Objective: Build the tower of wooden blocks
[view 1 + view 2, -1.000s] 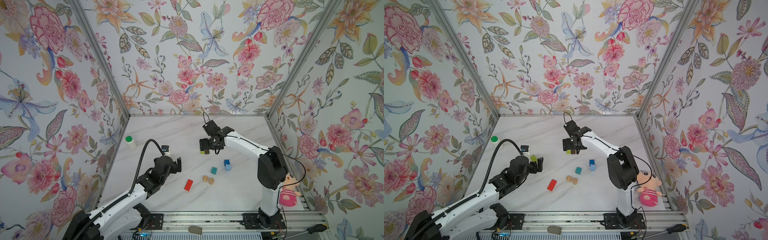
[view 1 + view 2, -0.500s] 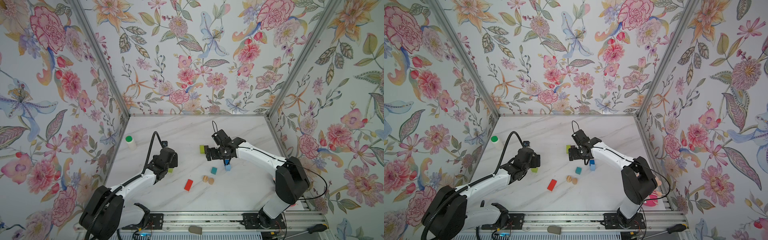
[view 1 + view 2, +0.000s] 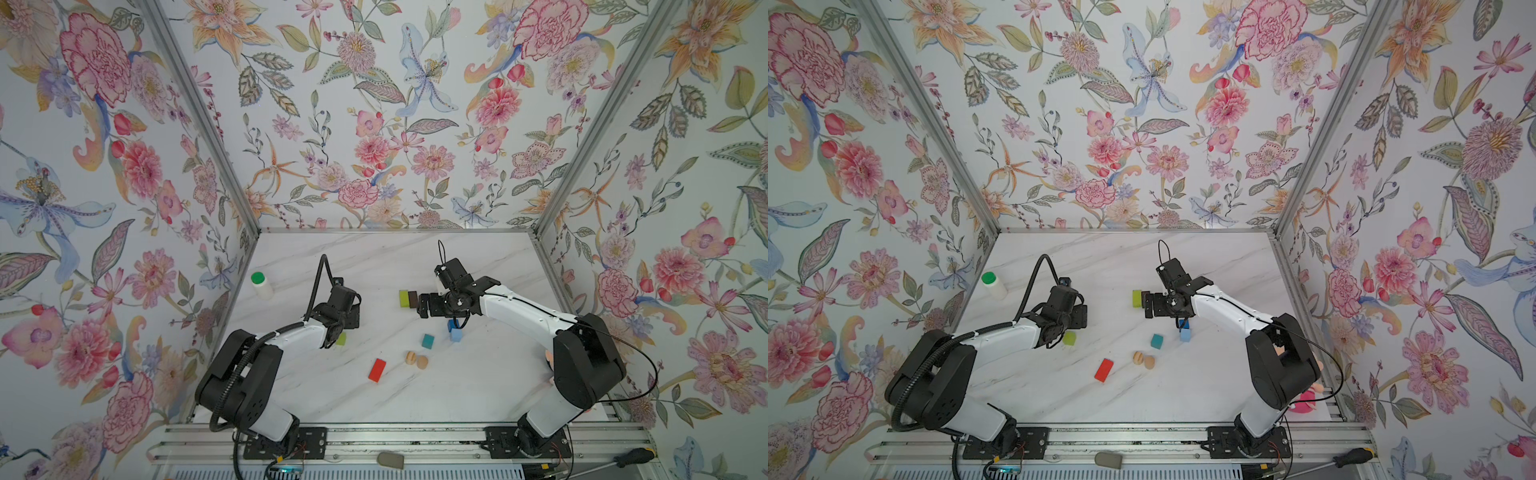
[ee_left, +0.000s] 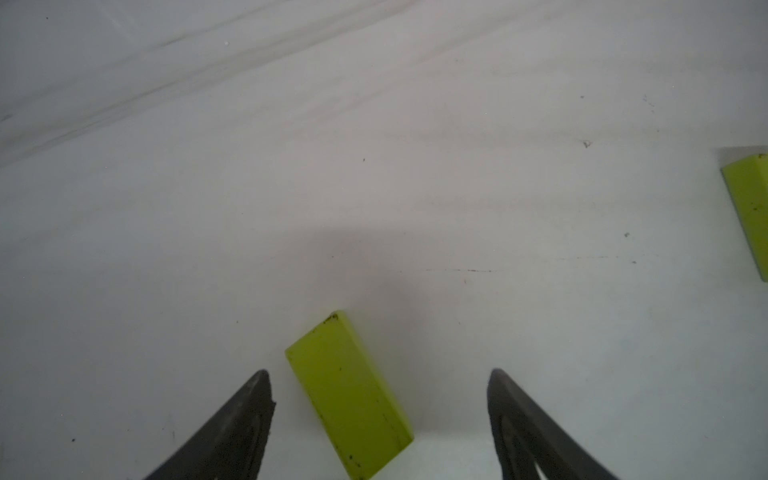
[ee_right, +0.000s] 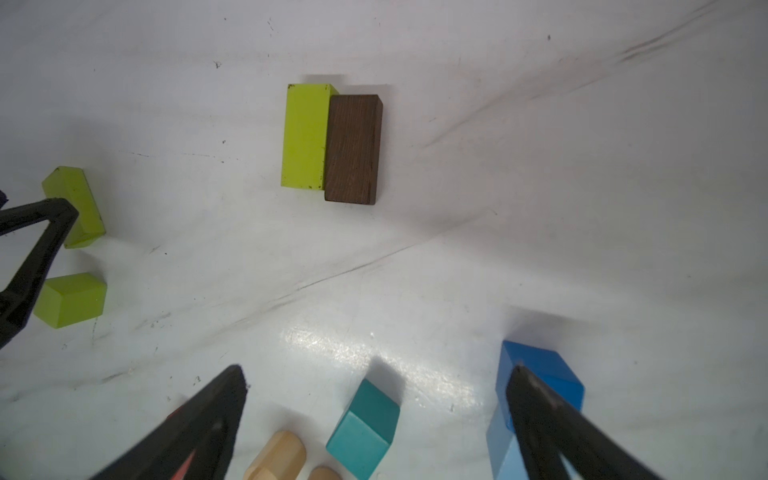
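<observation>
Left hand [image 4: 378, 371], fingers [image 4: 232, 424] apart, straddles yellow-green block [image 4: 349, 395] flat on marble bench [image 4: 374, 166], gap either side; yellow-green cube [image 3: 341, 339] near. Red block [image 3: 377, 370] lies toward front. Mid-bench, second yellow-green block [image 3: 403, 299] and dark brown block [image 3: 412, 298] touch side by side. Tan pieces [image 3: 410, 357], teal cube [image 3: 428, 341], blue blocks [image 3: 456, 335] scattered rightward. Right hand [image 5: 378, 370] hovers, fingers wide apart, empty.

We see bare grain on the dark brown block [image 5: 353, 149] — unpainted wood, matt. The yellow-green block [image 5: 305, 135] touching it wears flat paint, chipped at its edges. The tan rounded pieces [image 5: 276, 457] look raw and smooth — the white table [image 5: 540, 187] shines glossy, finely scuffed.
</observation>
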Available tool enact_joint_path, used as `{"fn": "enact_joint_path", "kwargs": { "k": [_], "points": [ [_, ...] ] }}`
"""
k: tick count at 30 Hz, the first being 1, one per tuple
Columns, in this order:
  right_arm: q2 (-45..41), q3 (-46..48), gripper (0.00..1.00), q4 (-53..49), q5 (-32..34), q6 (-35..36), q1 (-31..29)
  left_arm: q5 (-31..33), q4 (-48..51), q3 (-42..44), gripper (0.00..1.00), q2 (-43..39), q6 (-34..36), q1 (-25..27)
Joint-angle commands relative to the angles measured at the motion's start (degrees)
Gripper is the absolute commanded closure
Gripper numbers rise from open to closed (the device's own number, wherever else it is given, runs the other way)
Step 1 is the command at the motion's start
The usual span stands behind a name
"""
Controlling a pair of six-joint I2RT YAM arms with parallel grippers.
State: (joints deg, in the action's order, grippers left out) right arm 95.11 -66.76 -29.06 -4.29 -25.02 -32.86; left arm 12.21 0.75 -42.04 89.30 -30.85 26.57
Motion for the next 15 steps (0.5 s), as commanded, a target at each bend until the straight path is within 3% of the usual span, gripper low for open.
{"fn": "enact_joint_path", "kwargs": {
  "k": [1,9,15],
  "points": [
    [-1.77,1.06,0.00,0.67,-1.18,0.93,0.73,0.08,-0.06,-1.49,0.19,2.50,0.28,-0.81],
    [-0.86,1.37,0.01,1.33,-2.21,1.20,1.92,0.30,-0.58,0.31,0.20,3.71,-0.69,-1.30],
    [-0.11,1.52,0.01,1.63,-2.56,1.20,2.10,-0.93,-1.19,0.95,0.30,5.00,-1.70,-1.42]
  ]
}}
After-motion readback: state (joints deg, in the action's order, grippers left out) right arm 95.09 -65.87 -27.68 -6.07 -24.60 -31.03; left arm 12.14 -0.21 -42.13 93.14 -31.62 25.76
